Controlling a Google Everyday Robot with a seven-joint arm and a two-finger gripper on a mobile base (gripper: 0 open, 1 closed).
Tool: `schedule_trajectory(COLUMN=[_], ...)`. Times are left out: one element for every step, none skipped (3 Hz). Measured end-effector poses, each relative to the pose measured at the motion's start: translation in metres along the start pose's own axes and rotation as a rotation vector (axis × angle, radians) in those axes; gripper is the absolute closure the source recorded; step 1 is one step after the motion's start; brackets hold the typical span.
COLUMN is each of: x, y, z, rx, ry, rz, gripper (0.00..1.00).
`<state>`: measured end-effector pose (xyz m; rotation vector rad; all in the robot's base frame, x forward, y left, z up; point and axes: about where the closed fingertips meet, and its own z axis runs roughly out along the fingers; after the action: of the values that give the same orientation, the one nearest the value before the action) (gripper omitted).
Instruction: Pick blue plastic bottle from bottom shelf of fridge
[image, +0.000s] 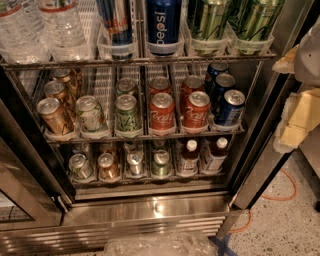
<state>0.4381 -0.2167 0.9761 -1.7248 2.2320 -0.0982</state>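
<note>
- We find the fridge (150, 212) open; its bottom shelf (145, 181) carries cans (107, 166) in its left lanes.
- The blue plastic bottle (216, 154) stands upright in the rightmost lane, at 4 o'clock; a like bottle (189, 156) is just beside it at 9 o'clock.
- The gripper (297, 117) hangs at 3 o'clock, outside the fridge; it is released.

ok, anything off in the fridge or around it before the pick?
Inside the fridge nothing stands out: everything on the bottom shelf stands upright in its lane. Outside, an orange cable loops across the floor at right, and crumpled clear plastic lies at the fridge's foot. Gripper hangs outside, at right.
</note>
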Motion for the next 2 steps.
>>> schedule_trajectory(x=[0.0, -0.0044], y=[0.0, 0.0003], z=[0.0, 0.0003], rx=[0.0, -0.003], ry=[0.0, -0.033], rz=[0.0, 0.02], gripper=[0.0, 0.0])
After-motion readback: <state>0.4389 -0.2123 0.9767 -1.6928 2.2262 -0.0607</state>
